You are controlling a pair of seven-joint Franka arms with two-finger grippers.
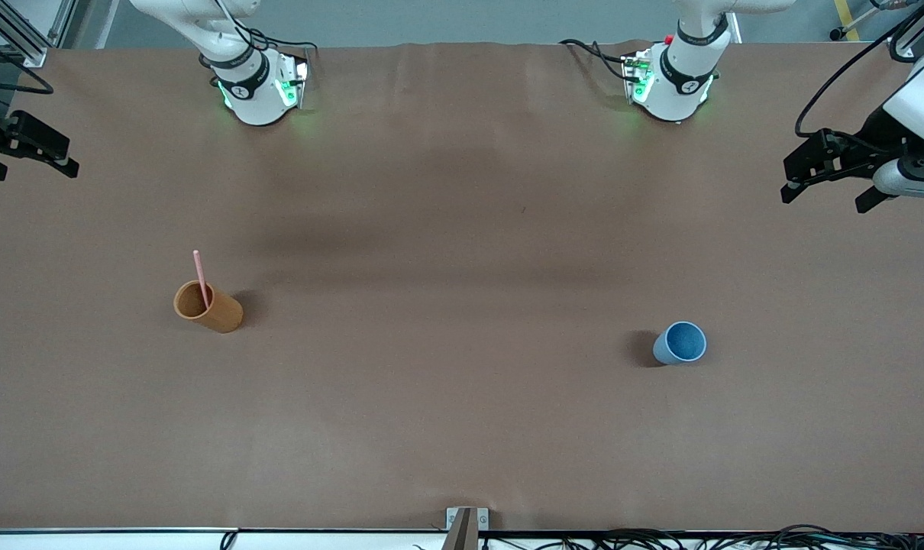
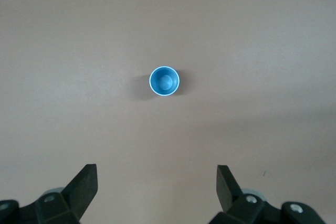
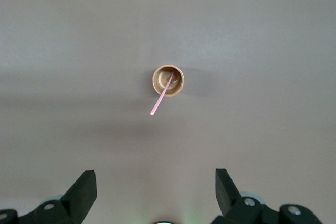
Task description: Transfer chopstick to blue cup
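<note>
One pink chopstick (image 1: 200, 276) stands leaning in an orange-brown cup (image 1: 219, 312) toward the right arm's end of the table. The right wrist view shows the chopstick (image 3: 159, 100) and the cup (image 3: 156, 81) from above. The blue cup (image 1: 680, 343) stands upright and empty toward the left arm's end; it also shows in the left wrist view (image 2: 164, 81). My left gripper (image 1: 825, 198) is open and empty, high over the table's left-arm end (image 2: 156, 170). My right gripper (image 1: 36, 173) is open and empty, high over the right-arm end (image 3: 155, 174).
The table is covered in brown paper (image 1: 462, 267). A metal bracket (image 1: 466, 523) sits at the table edge nearest the front camera, with cables (image 1: 660, 541) along that edge. The two arm bases (image 1: 260, 88) stand along the edge farthest from the front camera.
</note>
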